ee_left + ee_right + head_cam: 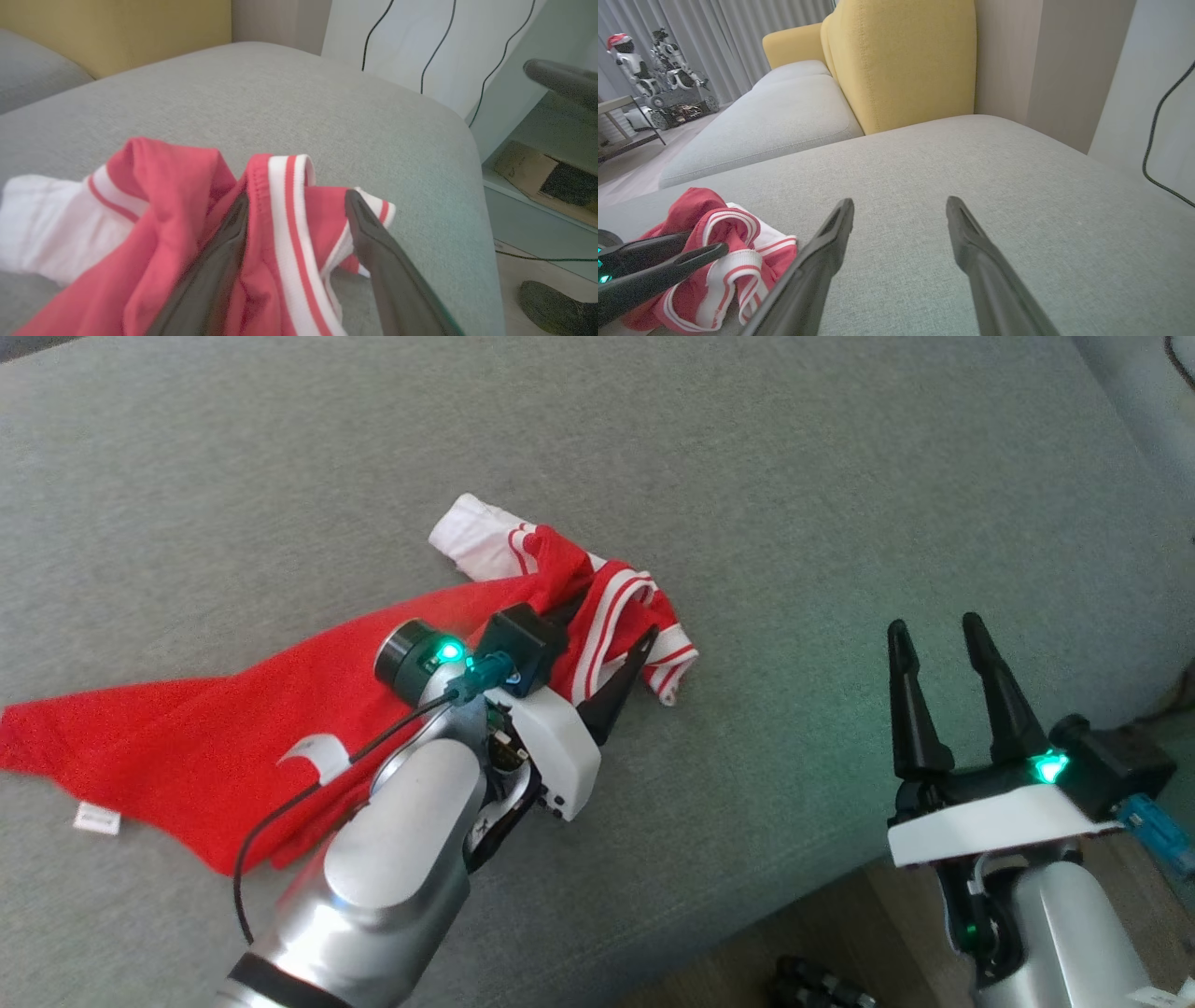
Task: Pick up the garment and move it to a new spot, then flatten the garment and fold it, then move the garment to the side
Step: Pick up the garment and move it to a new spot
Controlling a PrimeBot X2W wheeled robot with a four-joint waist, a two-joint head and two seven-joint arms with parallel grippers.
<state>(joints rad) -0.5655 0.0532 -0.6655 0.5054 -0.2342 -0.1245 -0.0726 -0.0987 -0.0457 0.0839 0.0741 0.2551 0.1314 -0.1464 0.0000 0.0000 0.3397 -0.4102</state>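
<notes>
The garment [187,737] is red with white striped trim and a white sleeve end. It lies crumpled and stretched leftward on the grey sofa cushion [747,476]. My left gripper [611,621] is low over its bunched right end. In the left wrist view, the left gripper [299,200] stands open with the garment's [177,186] striped band lying loose between the fingers. My right gripper [934,625] hovers open near the cushion's front right edge, well apart from the cloth. From the right wrist view, the right gripper [900,201] has bare cushion ahead, with the garment [724,261] and left gripper [705,242] at lower left.
The cushion's front edge runs along the lower right, with wooden floor [840,933] below it. A yellow backrest [901,60] rises behind the cushion. Black cables [434,46] hang on the wall past its far corner, next to a low shelf [537,186].
</notes>
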